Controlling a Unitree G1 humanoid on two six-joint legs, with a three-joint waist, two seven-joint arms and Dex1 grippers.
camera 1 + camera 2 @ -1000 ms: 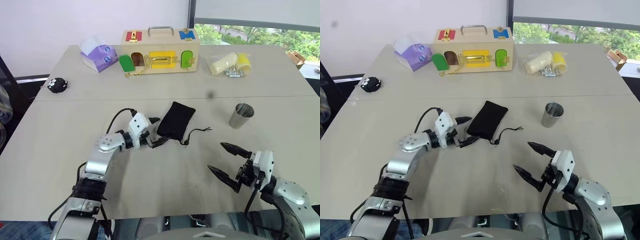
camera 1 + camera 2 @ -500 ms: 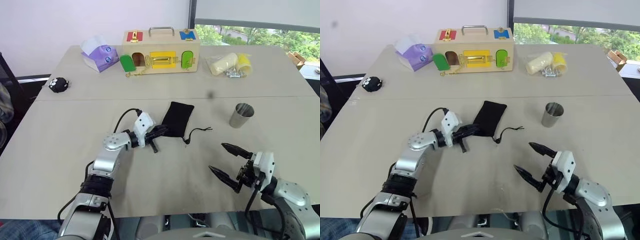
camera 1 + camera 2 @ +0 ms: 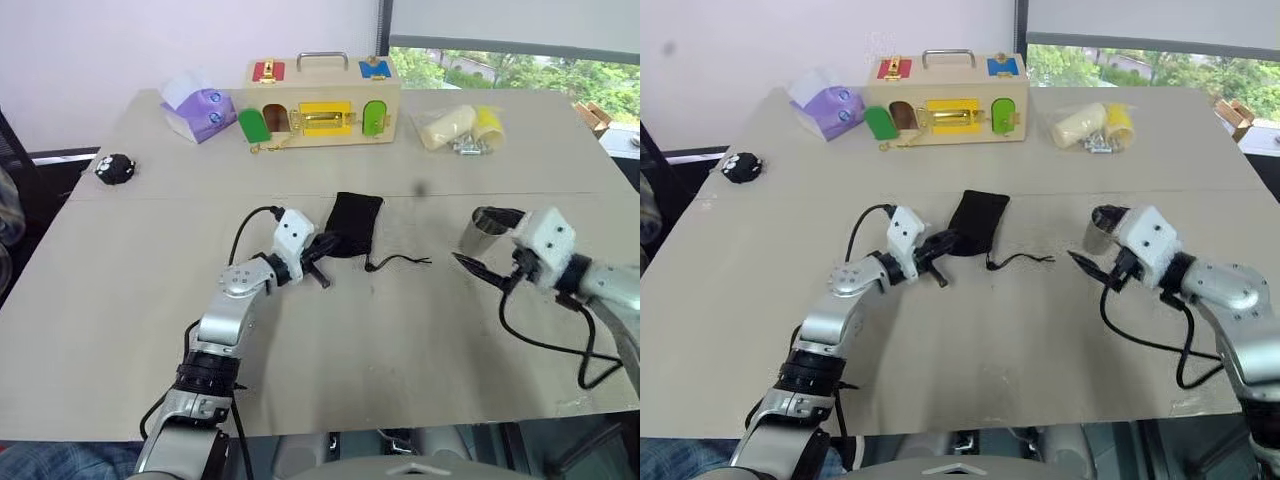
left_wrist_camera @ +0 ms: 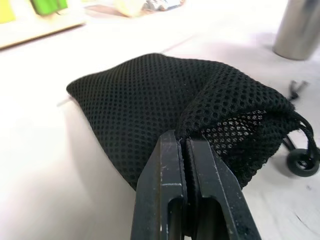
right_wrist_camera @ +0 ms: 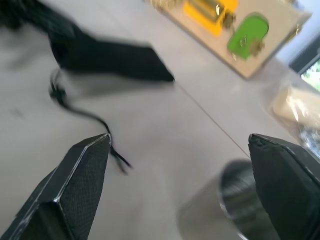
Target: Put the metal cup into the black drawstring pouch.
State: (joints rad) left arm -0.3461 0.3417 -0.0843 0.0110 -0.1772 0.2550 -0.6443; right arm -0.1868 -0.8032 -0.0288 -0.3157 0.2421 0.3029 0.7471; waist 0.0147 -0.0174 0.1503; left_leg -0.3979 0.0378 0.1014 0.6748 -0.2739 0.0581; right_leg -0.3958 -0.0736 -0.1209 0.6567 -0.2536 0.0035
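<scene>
Left eye view: pale grey table (image 3: 120, 300) seen from above. Near the middle of the frame, left gripper (image 3: 322, 252) with its 2 black fingers pressed together, pinching the near edge of the black drawstring pouch (image 3: 354, 222). Pouch lying flat just above centre, its thin cord (image 3: 398, 262) trailing toward the right and ending in a knot. At centre right, metal cup (image 3: 478, 232) standing upright on the table, partly covered by the right gripper (image 3: 490, 244). Right gripper with its 2 fingers spread wide, 1 fingertip above the cup's rim and the other low beside its base; cannot tell whether either touches the cup.

Along the top of the frame, wooden latch box (image 3: 320, 101) with coloured doors and a metal handle. To its left, purple tissue pack (image 3: 196, 111). To its right, clear bag of items (image 3: 457, 128) including something yellow. At the left edge, small black fuzzy ball (image 3: 115, 168).

Left wrist view: mesh fabric of the pouch gathered between the closed fingers, cup blurred in the upper right corner.

Right wrist view: open fingers at both lower corners, cup rim between them.
</scene>
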